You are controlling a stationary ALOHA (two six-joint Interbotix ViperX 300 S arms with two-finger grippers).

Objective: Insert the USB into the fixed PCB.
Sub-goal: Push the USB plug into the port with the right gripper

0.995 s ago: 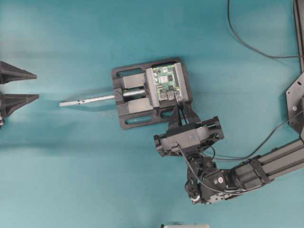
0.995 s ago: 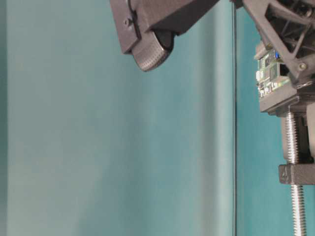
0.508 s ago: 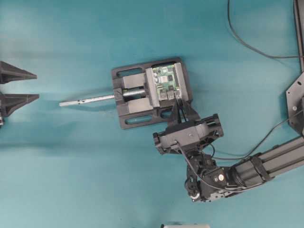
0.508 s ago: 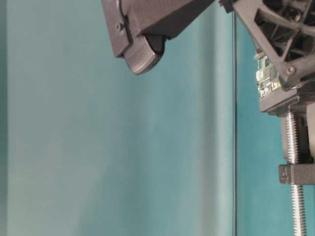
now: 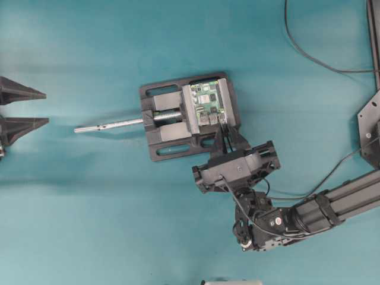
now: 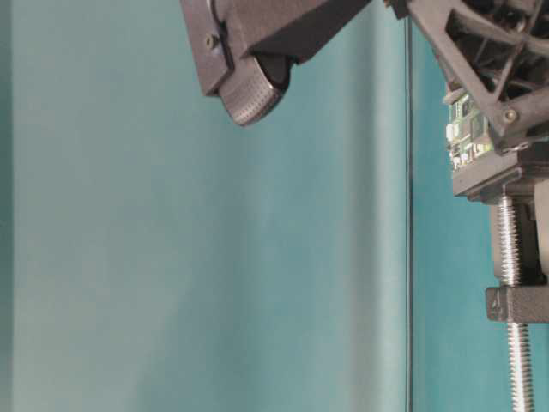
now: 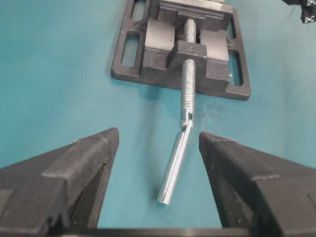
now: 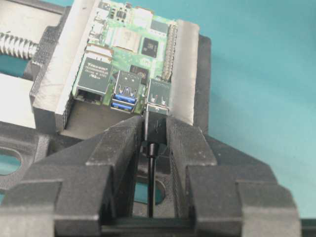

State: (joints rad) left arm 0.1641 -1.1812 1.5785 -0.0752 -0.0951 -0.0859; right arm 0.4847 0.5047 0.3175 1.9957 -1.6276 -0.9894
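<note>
While the left hand (image 7: 158, 163) is idling wide open by the vise (image 5: 178, 119), the right hand (image 8: 157, 129) is pinching the USB (image 8: 156, 126), its tip meeting a port on the vise-clamped PCB (image 8: 129, 59).

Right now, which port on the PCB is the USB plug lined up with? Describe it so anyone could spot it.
Start at the black vise mid-table; the green PCB is clamped in it. Along the board edge facing the right gripper sit three metal ports. The USB meets the rightmost one, beside the blue-tongued port and next to the vise's grey jaw.
</note>
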